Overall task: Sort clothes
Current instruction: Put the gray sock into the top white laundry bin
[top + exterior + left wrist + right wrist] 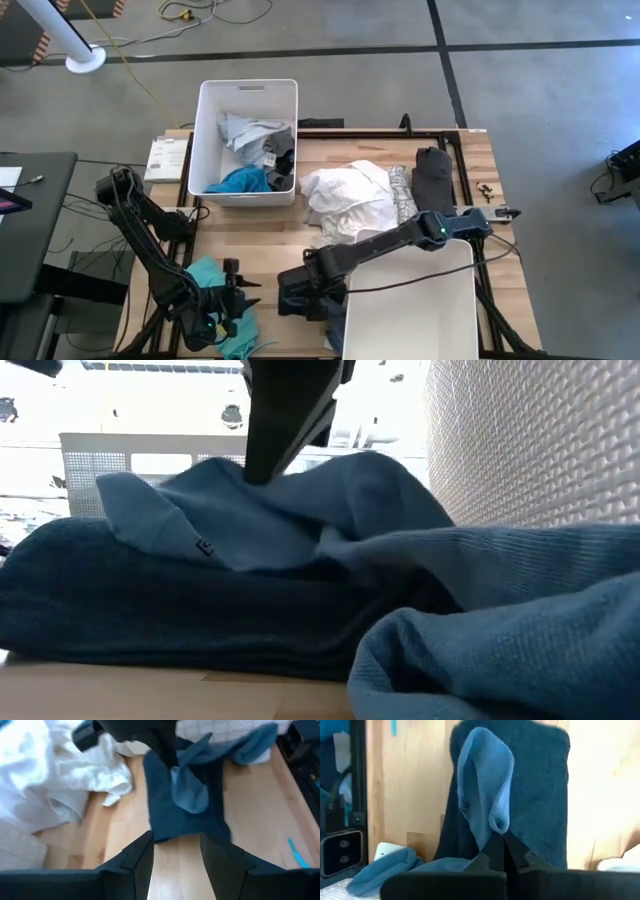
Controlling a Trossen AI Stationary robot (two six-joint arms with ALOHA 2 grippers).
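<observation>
A blue garment (292, 300) lies on the table near its near edge, beside the near white bin (420, 310). It also shows in the low view (200, 600). My right gripper (305, 280) is shut on a raised fold of it. My left gripper (238, 298) is open and empty, well above bare wood (176, 870), between a teal garment (208, 280) and the blue one (185, 815). White (345, 200), grey-white patterned (403, 190) and dark grey (432, 175) garments lie mid-table. My right gripper pinches a raised, lighter-blue fold (495, 817) of the blue garment between its two fingertips (495, 847). The fingers come down from above (275, 430). The fold stands up below them, and the rest of the garment lies slack on the table (545, 795).
A far white bin (210, 110) holds white, grey and blue clothes. The near bin's wall (540, 440) stands right beside the blue garment. The two grippers are close to each other. Bare wood shows between the far bin and the teal garment (250, 235).
</observation>
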